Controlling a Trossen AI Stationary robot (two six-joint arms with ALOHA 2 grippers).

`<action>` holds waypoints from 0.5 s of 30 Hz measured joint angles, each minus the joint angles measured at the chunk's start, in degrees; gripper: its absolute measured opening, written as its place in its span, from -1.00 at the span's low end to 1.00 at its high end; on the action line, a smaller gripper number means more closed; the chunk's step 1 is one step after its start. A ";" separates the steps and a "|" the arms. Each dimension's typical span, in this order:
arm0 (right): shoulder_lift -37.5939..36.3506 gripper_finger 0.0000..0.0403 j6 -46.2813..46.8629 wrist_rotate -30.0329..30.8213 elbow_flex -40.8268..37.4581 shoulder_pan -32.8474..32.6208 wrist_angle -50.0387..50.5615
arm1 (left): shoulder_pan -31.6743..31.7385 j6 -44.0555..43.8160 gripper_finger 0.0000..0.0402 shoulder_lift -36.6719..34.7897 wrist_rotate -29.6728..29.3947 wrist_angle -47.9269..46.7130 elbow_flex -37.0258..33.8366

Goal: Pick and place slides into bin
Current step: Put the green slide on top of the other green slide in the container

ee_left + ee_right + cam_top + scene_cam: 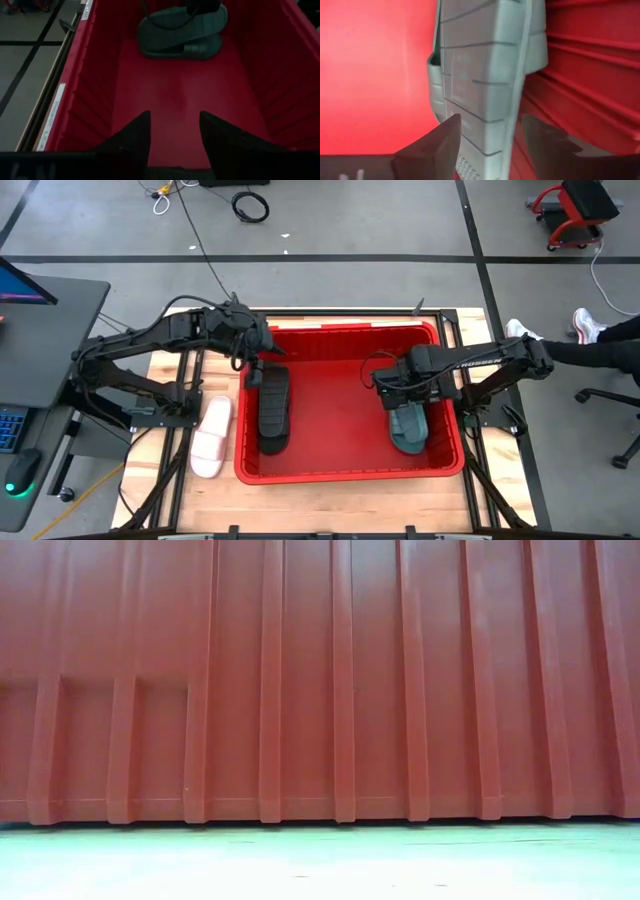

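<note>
A: Progress first. What is in the bin?

B: Three slides. A black slide lies along the bin's 9 o'clock wall. Two teal slides, one on top of the other, sit at the 3 o'clock side, beside that wall.

A: And outside?

B: One white slide lies on the bench, just beside the bin's outer wall at 9 o'clock. I judge three placed and one visibly left.

A: Right gripper?

B: Inside the bin, over the teal slides. In the right wrist view its fingers stand apart on either side of one slide's ribbed sole. Whether they press on it, I cannot tell.

A: Left gripper?

B: At the bin's 10 o'clock corner, above the black slide's end. Its fingers are spread with only red bin floor between them; it holds nothing.

A: Risk?

B: The white slide lies close to the wall, so a grasp there may be cramped.
</note>
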State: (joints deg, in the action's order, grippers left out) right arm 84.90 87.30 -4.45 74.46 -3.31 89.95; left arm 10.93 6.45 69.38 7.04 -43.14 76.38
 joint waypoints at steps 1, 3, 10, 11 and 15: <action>-0.02 0.08 -0.41 0.12 0.00 0.00 0.09 | -0.22 -0.24 -0.14 0.18 0.22 0.40 0.00; -0.22 0.08 -1.93 0.53 0.00 0.23 0.08 | -0.53 -0.98 -0.14 0.50 0.25 0.82 0.00; -0.39 0.08 -9.58 3.26 2.82 0.57 0.02 | -2.39 -3.33 -0.17 1.08 -0.83 5.78 0.04; -0.39 0.08 -10.85 3.54 2.43 0.59 -0.03 | -2.64 -3.69 -0.18 1.12 -1.48 6.04 0.04; -0.39 0.08 -14.18 2.79 -0.65 1.46 0.03 | -3.75 -4.97 -0.22 1.14 -4.91 8.00 0.02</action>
State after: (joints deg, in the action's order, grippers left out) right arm 84.51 73.12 -1.67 73.80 -1.85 89.98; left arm 7.18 1.48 70.52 2.13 -35.14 76.40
